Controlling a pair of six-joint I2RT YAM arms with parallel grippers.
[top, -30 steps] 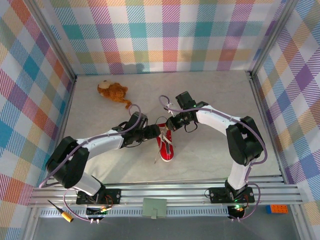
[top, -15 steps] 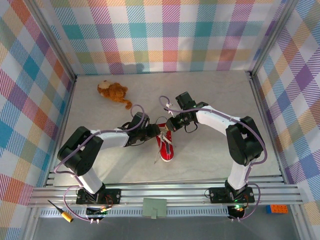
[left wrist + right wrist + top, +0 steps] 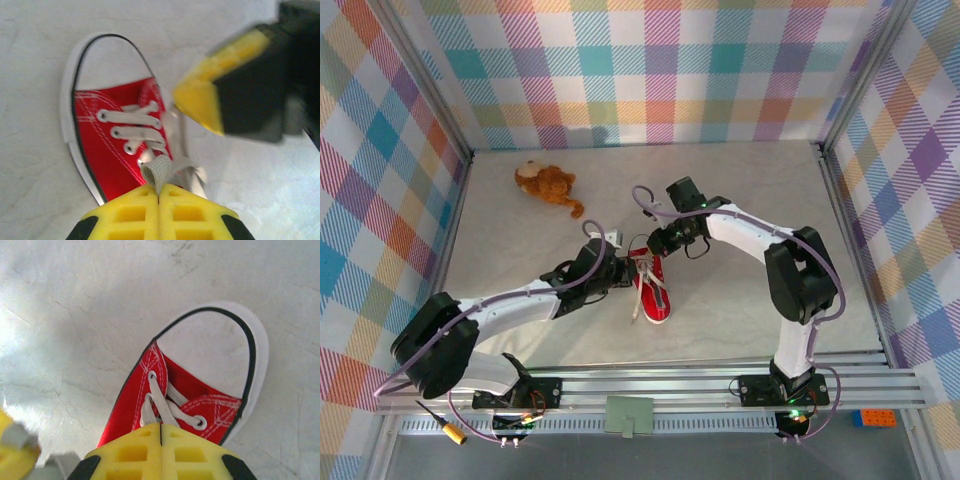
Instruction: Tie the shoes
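Over the sneaker [image 3: 653,292], the left gripper [image 3: 159,189] is pinching a lace [image 3: 156,170]. The right gripper [image 3: 160,429] is sitting closed, any hold hidden.

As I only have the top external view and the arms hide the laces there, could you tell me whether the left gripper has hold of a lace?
Observer: Yes. The left wrist view shows the left gripper shut on a fold of white lace.
Operator: And the right gripper, please?
Observer: Its wrist view shows the right gripper shut over the lacing of the red sneaker. I cannot tell whether a lace is pinched.
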